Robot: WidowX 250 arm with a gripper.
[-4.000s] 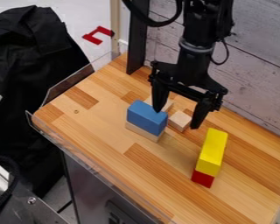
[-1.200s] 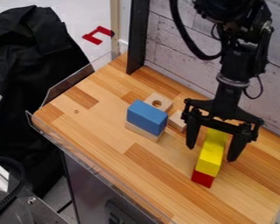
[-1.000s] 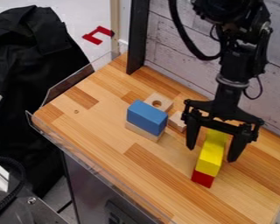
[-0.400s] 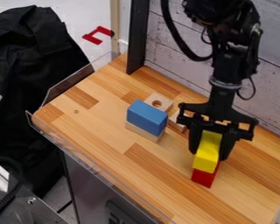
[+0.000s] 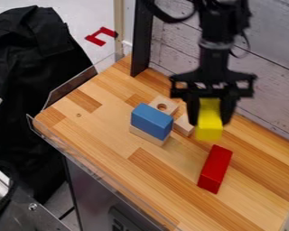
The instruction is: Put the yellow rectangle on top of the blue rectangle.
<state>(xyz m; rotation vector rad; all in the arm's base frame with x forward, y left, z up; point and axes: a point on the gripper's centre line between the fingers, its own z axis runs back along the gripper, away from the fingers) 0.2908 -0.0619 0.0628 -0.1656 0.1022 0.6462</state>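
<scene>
My gripper [image 5: 211, 118] is right of centre above the table, shut on the yellow rectangle [image 5: 209, 127], one finger on each side of it. The yellow block hangs in the air, its near end pointing toward the camera. To its left, the blue rectangle [image 5: 151, 118] lies on top of a plain wooden block [image 5: 148, 136] on the table. A gap separates the yellow block from the blue one.
A red block [image 5: 216, 168] lies below and in front of the gripper. Behind the blue block is a wooden piece with a hole [image 5: 164, 105], and a small wooden block [image 5: 183, 125] sits beside it. A clear rail edges the table [image 5: 99, 126].
The gripper moved right to the yellow block and closed on it. Since then both have risen off the red block and shifted up and left in the view, baring the red top.
</scene>
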